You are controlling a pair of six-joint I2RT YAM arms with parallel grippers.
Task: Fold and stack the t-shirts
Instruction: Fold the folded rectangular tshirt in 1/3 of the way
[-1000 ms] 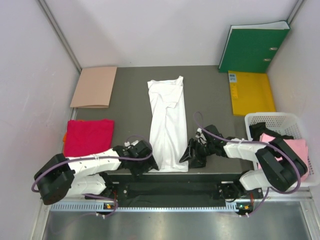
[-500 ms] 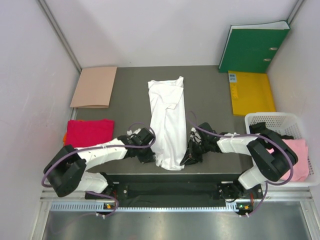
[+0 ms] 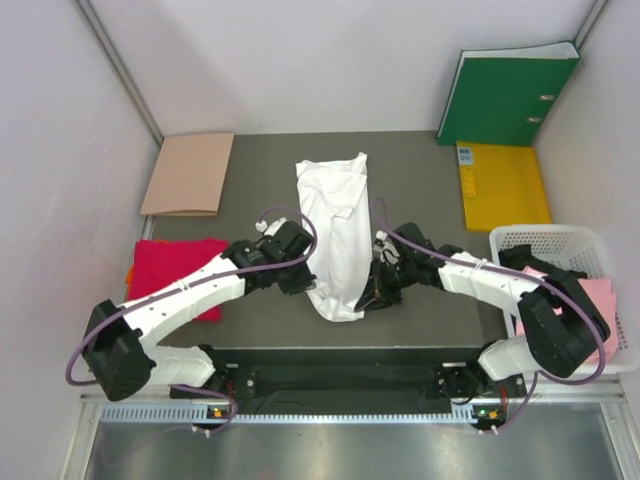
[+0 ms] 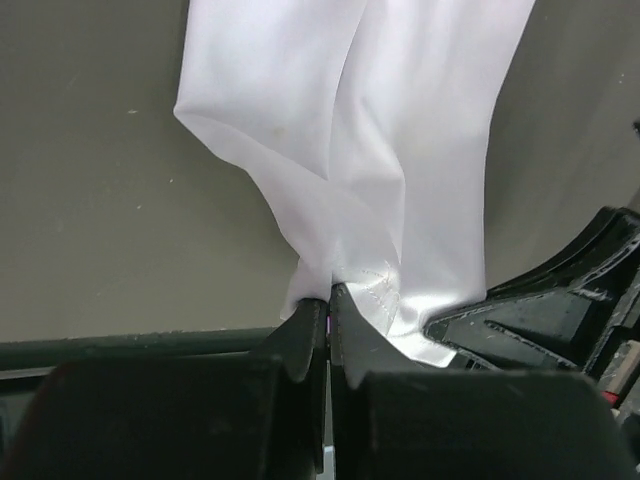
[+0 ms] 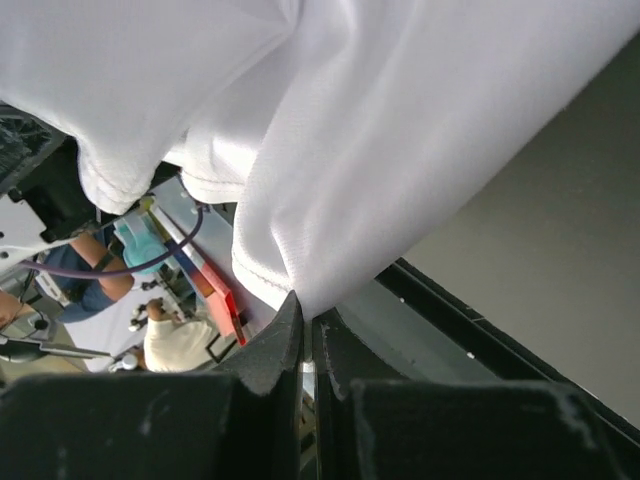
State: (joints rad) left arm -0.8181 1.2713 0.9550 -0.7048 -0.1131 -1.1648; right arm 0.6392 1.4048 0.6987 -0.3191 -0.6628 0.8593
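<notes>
A white t-shirt, folded into a long strip, lies down the middle of the dark mat. Its near end is lifted off the mat and sags between the two grippers. My left gripper is shut on the strip's near left corner, the white t-shirt pinched between its fingertips. My right gripper is shut on the near right corner, where the white t-shirt hangs from the jaws. A crimson red t-shirt lies folded at the left. A pale pink t-shirt sits in the white basket.
A tan cardboard sheet lies at the back left. A green binder leans on the back wall above a yellow folder. The basket stands at the right edge. Grey walls close in both sides.
Both grippers closed on the shirt's near corners, lifted them and carried them away from the near edge toward the middle. The strip's near end now hangs bunched between them.
</notes>
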